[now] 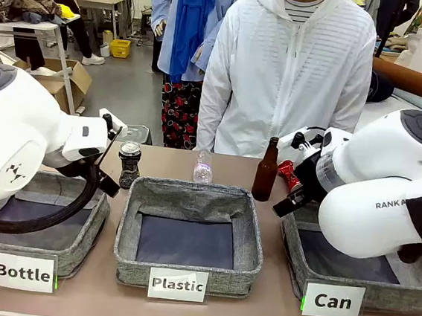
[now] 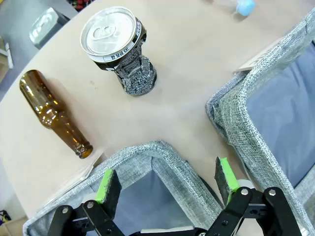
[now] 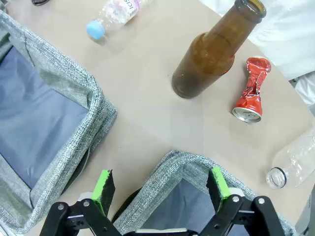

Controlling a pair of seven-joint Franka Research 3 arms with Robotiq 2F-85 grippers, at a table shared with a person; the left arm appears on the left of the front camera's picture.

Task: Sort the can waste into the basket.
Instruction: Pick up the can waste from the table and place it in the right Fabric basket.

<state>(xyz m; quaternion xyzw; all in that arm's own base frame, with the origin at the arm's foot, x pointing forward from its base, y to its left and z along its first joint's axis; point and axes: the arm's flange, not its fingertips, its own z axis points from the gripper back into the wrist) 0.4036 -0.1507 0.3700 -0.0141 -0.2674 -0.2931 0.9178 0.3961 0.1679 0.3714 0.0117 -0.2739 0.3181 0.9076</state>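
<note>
The left gripper (image 2: pixel 165 174) is hanging over the far corner of the basket labelled "Bottle" (image 1: pixel 75 253), and its green fingers are standing spread with nothing between them. Just beyond this corner the silver-black can (image 1: pixel 129 163) is standing upright on the table (image 1: pixel 256 312), its waist crumpled. A brown bottle (image 2: pixel 51 113) is lying on its side near it. In the middle the basket labelled "Plastic" (image 1: pixel 192 193) is sitting with only its dark floor showing, and a small clear plastic bottle (image 1: pixel 203 168) is lying behind it. More to the right a brown glass bottle (image 1: pixel 266 171) is standing upright, and the crushed red can (image 3: pixel 251 91) is lying on its side just beside it, on the table. The right gripper (image 3: pixel 160 181) is hovering over the far corner of the basket labelled "Can" (image 1: pixel 296 248), with its fingers also spread and gripping nothing. Both cans are lying outside this basket.
</note>
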